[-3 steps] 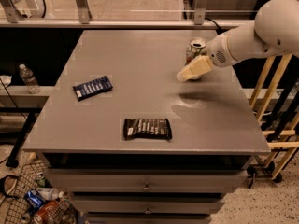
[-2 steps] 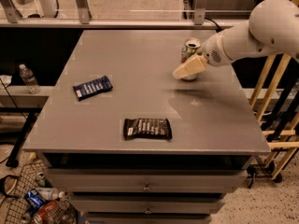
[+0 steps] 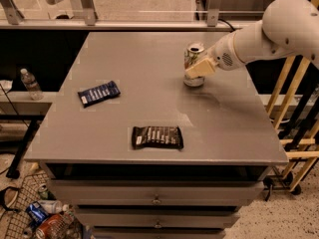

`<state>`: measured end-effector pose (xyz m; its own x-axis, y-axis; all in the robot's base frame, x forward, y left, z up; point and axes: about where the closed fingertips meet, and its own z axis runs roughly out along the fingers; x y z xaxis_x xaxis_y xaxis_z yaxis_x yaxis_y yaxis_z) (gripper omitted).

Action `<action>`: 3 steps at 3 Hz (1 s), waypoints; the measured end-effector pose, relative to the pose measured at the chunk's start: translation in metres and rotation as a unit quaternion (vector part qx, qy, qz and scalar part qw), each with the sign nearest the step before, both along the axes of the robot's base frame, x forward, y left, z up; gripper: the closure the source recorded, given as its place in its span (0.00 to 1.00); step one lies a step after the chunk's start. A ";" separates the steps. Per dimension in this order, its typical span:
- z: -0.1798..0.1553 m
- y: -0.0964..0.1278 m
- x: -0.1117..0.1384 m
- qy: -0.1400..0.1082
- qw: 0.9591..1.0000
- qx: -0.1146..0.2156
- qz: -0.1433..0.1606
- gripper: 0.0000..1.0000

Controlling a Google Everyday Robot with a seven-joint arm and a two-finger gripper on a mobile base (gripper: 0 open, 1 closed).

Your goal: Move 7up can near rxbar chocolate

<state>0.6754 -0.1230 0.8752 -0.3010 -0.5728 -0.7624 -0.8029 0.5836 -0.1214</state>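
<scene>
The 7up can (image 3: 193, 54), silver with green markings and a metal top, stands upright on the right half of the grey table (image 3: 139, 59). My gripper (image 3: 195, 71) reaches in from the right on the white arm, and its cream fingers (image 3: 202, 68) are closing around the can's lower body. The rxbar chocolate (image 3: 157, 137), a flat black-brown bar with white lettering, lies near the table's front edge, left of and nearer than the can.
A dark blue wrapped bar (image 3: 98, 93) lies on the left of the table. Drawers sit under the table front. A water bottle (image 3: 31, 83) stands on a low shelf to the left. Wooden rails stand at the right, and litter lies on the floor at lower left.
The gripper and the can have moved together to the left. Both bars have stayed put.
</scene>
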 end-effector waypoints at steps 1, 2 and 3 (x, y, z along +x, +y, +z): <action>0.020 0.009 -0.016 -0.006 0.999 -0.006 0.035 0.88; 0.045 0.021 -0.048 -0.004 0.995 -0.009 0.103 1.00; 0.042 0.033 -0.095 0.037 0.984 -0.006 0.174 1.00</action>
